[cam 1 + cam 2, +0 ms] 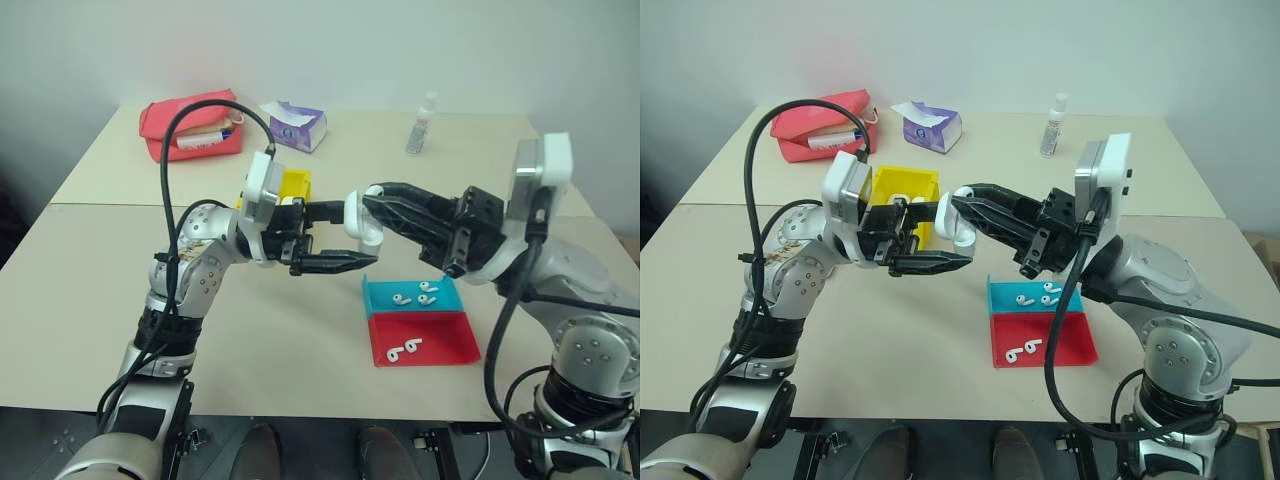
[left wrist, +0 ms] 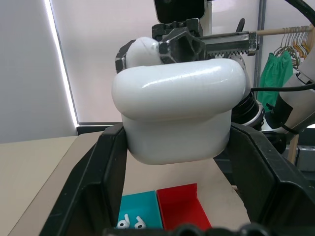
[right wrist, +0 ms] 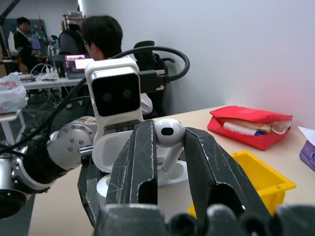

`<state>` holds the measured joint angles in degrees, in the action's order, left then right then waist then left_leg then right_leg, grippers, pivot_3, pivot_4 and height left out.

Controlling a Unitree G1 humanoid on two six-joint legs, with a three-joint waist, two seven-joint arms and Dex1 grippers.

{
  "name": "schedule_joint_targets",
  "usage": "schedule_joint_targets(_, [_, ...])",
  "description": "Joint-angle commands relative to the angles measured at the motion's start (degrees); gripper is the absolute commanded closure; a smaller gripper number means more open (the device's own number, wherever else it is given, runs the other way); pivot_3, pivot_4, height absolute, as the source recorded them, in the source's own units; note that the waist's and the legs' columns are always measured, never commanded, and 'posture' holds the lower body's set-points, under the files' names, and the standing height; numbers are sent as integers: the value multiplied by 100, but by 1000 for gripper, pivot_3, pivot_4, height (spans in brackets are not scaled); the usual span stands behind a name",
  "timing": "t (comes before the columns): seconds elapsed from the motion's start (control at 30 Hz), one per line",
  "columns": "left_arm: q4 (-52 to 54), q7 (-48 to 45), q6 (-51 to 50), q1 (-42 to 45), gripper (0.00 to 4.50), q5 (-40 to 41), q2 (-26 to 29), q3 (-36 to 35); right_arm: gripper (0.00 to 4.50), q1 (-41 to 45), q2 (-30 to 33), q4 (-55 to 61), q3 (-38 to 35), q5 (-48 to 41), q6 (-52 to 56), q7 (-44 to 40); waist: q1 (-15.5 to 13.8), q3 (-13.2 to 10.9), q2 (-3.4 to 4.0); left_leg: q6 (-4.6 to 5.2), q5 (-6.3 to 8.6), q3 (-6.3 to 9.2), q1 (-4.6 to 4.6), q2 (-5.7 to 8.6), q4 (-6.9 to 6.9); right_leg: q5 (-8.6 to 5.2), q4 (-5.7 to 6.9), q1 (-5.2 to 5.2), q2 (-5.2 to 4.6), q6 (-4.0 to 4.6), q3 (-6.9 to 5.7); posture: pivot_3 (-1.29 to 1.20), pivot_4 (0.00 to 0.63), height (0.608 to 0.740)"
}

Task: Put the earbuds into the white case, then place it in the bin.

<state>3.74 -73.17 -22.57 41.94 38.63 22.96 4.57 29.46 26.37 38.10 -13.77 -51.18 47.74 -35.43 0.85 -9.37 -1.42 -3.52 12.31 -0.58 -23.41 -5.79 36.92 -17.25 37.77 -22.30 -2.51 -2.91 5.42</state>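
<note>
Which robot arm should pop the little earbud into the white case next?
The right one, probably. The right gripper already pinches an earbud just above the open white case. The left gripper is busy clamping that case, so it best keeps steady.

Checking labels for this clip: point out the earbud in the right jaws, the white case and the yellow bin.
earbud [image 3: 170, 132]: right wrist view, on its rounded head.
white case [image 2: 177, 105]: left wrist view, on its front.
yellow bin [image 1: 902, 180]: right eye view, on its far wall.
</note>
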Motion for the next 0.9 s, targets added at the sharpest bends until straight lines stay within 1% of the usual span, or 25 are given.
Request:
schedule_joint_targets(0.03, [240,-50,21,104,1731,138,26,-132,3861,-10,119,3,125,157,-351,46,1,0,0,0,0,0,0,0,0,0,0,0,0,0,0,0,150,740])
schedule_joint_targets(0.17, [222,-75,102,68,1731,97,31,-146,3861,-54,329,-78,293,363,-534,-21,0,0,0,0,0,0,0,0,0,0,-1,0,0,0,0,0,150,740])
schedule_joint_targets(0.33, [189,-88,190,20,1731,37,23,-153,3861,-150,688,-169,365,370,-787,-445,-2,0,0,0,0,0,-1,0,0,0,-4,0,0,0,-1,0,150,740])
schedule_joint_targets(0.4, [174,-91,238,2,1731,11,16,-162,3125,-190,813,-172,400,324,-859,-618,-3,0,0,0,0,0,-1,0,-1,0,-4,0,0,0,-1,0,150,740])
schedule_joint_targets(0.47, [133,-112,321,-28,1731,-28,1,-151,2618,-193,892,-177,441,387,-937,-647,-5,0,0,0,0,0,-1,0,0,0,-5,0,0,0,-1,0,150,740])
schedule_joint_targets(0.53, [100,-127,379,-46,1731,-52,-11,-142,1845,-125,899,-244,428,398,-972,-553,-4,0,0,0,0,0,-1,0,0,0,-4,1,0,0,0,0,150,740])
schedule_joint_targets(0.63, [11,-173,501,-97,1731,-114,-48,-115,809,-10,907,-357,363,412,-981,-408,-2,0,0,0,0,-1,0,0,0,0,-4,0,0,0,0,0,150,740])
schedule_joint_targets(0.67, [-35,-200,546,-108,1731,-133,-57,-111,537,18,916,-387,331,395,-968,-367,-3,0,0,0,0,-1,0,0,0,0,-4,1,0,0,1,0,150,740])
schedule_joint_targets(0.9, [-191,-302,683,-130,1731,-154,-50,-119,537,29,1093,-481,102,251,-934,-260,-8,0,-1,0,0,0,-4,0,-1,0,-9,1,0,0,-1,0,150,740])
